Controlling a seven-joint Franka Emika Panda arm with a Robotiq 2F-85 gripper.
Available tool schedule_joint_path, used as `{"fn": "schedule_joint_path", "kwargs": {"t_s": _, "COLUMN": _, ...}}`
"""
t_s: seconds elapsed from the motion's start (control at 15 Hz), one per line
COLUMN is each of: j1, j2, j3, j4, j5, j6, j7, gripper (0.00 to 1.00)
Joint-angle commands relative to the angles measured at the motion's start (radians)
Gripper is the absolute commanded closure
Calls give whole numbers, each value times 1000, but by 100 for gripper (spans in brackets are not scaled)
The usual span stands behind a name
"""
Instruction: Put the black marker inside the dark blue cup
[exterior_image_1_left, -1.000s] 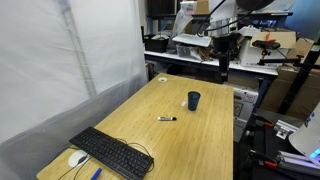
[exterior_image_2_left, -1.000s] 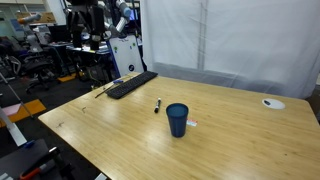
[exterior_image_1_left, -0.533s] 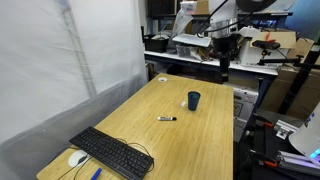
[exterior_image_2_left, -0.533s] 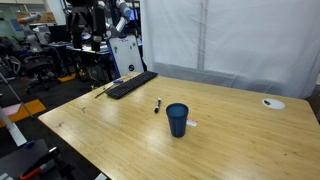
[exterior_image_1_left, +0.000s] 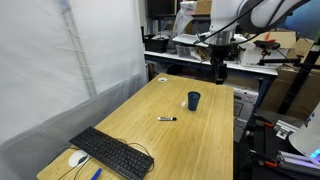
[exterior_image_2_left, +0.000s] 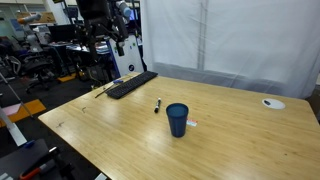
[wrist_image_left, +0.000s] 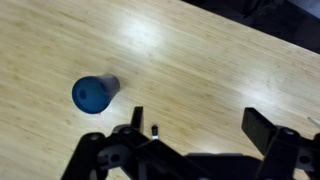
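Note:
The dark blue cup (exterior_image_1_left: 194, 100) stands upright on the wooden table (exterior_image_1_left: 200, 140) and also shows in an exterior view (exterior_image_2_left: 177, 119) and in the wrist view (wrist_image_left: 95, 94). The black marker (exterior_image_1_left: 166, 119) lies flat on the table a short way from the cup (exterior_image_2_left: 157, 105). In the wrist view only its tip (wrist_image_left: 155, 130) shows beside one finger. My gripper (exterior_image_1_left: 220, 70) hangs high above the table's middle, open and empty. Its two fingers are spread wide in the wrist view (wrist_image_left: 197, 122).
A black keyboard (exterior_image_1_left: 110, 152) with a white round cable-hole cover and a blue pen-like object (exterior_image_1_left: 97, 173) lies at one end of the table. A small white round object (exterior_image_2_left: 270, 102) sits near the other end. White curtains and cluttered benches surround the table.
The arm has shifted slightly and the gripper has come a little lower toward the table. The cup and marker have not moved.

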Motion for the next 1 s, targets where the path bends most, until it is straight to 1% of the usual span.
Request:
{"fn": "schedule_joint_path", "kwargs": {"t_s": 0.0, "j1": 18, "j2": -28, "j3": -32, "j4": -55, "j5": 18, "j6": 199, "j7": -111, "gripper": 0}}
{"fn": "schedule_joint_path", "kwargs": {"t_s": 0.13, "j1": 36, "j2": -27, "j3": -59, "j4": -74, "j5": 80, "j6": 310, "j7": -190, "gripper": 0}}
{"fn": "schedule_joint_path", "kwargs": {"t_s": 0.2, "j1": 43, "j2": -24, "j3": -67, "j4": -79, "j5": 97, "j6": 328, "j7": -229, "gripper": 0}}
{"fn": "schedule_joint_path", "kwargs": {"t_s": 0.27, "j1": 21, "j2": -4, "j3": -43, "j4": -46, "j5": 58, "j6": 263, "j7": -157, "gripper": 0}}
{"fn": "schedule_joint_path", "kwargs": {"t_s": 0.4, "j1": 31, "j2": -4, "j3": -55, "j4": -59, "j5": 75, "j6": 295, "j7": -194, "gripper": 0}}
{"fn": "schedule_joint_path", "kwargs": {"t_s": 0.6, "j1": 36, "j2": -6, "j3": -57, "j4": -61, "j5": 76, "j6": 299, "j7": -197, "gripper": 0}}
{"fn": "schedule_joint_path", "kwargs": {"t_s": 0.67, "j1": 56, "j2": 11, "j3": -71, "j4": -74, "j5": 121, "j6": 375, "j7": -234, "gripper": 0}}
{"fn": "schedule_joint_path", "kwargs": {"t_s": 0.73, "j1": 63, "j2": 34, "j3": -72, "j4": -74, "j5": 142, "j6": 408, "j7": -229, "gripper": 0}}
{"fn": "schedule_joint_path", "kwargs": {"t_s": 0.93, "j1": 110, "j2": 145, "j3": -75, "j4": -71, "j5": 267, "j6": 545, "j7": -276, "gripper": 0}}
